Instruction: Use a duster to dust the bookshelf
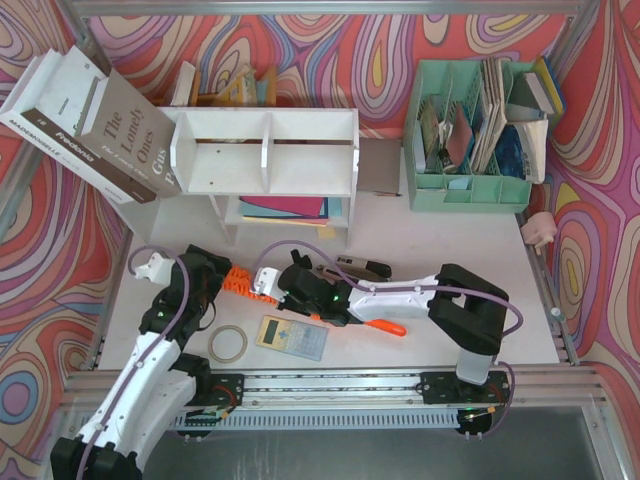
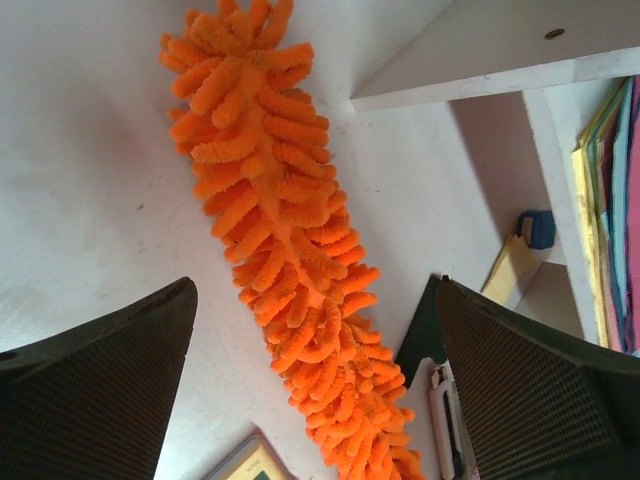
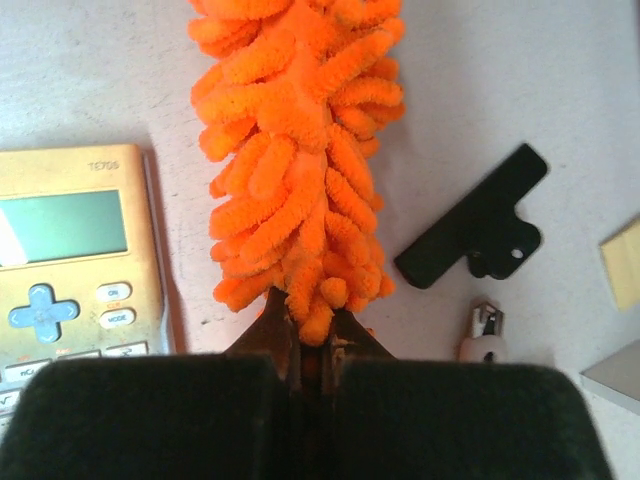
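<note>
The orange fluffy duster (image 1: 243,283) lies low over the white table in front of the white bookshelf (image 1: 265,150). Its thin orange handle (image 1: 386,326) sticks out to the right under the right arm. My right gripper (image 1: 275,286) is shut on the duster at the base of its fluffy head (image 3: 300,150), with the jaws pinched together (image 3: 312,335). My left gripper (image 1: 220,284) is open and hovers over the head's far part. In the left wrist view the duster (image 2: 290,250) runs between the two spread fingers (image 2: 100,385) without touching them. A bookshelf corner (image 2: 480,60) shows at upper right.
A yellow calculator (image 1: 291,336) and a tape ring (image 1: 228,343) lie near the front edge. A black-and-silver stapler (image 1: 355,266) lies just behind the right arm. A mint file organizer (image 1: 470,140) stands at back right. Books (image 1: 90,125) lean on the shelf's left side.
</note>
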You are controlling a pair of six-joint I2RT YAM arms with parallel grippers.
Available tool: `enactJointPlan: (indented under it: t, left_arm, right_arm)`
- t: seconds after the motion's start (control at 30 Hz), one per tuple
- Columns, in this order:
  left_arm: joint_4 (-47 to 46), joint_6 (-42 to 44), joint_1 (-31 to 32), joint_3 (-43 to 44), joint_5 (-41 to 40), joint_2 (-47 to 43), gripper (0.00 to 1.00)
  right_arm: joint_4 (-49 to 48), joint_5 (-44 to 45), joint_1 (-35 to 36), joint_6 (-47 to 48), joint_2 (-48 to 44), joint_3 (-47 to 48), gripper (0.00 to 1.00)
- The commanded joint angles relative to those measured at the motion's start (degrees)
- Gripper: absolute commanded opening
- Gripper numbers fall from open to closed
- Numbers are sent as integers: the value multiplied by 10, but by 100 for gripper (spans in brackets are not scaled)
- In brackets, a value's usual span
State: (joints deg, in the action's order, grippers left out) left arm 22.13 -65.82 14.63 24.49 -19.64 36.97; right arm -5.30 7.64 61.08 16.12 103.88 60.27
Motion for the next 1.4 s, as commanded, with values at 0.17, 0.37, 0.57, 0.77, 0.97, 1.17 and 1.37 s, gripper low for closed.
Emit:
enactJointPlan:
  t: [0.17,0.37,0.57,0.77,0.97,1.17,1.37]
  left_arm:
    - [-15,-32,-2,34,30,68,91]
    - [-57,-35,-2,33,48,95,90]
    - [-54,-32,-2,43,62,103,82]
    - [-32,-36,-2,41,55,72,42]
    - [16,-45,-2,45,28,18,0]
    - [79,-79,-3,45,-11,-66,0]
    - [132,-92,-3,89,-40,-131,0]
  right_arm:
    - [-33,71,14,25,-63,24,0]
    - [-17,66,36,28,-64,45,0]
    - [-20,67,55,18,-60,54,0]
    - [-24,69,56,12,-60,59,0]
    - [-13,64,55,13,-71,62,5]
    - [7,36,55,12,-111,42,48]
    - [31,13,56,8,-190,-3,74]
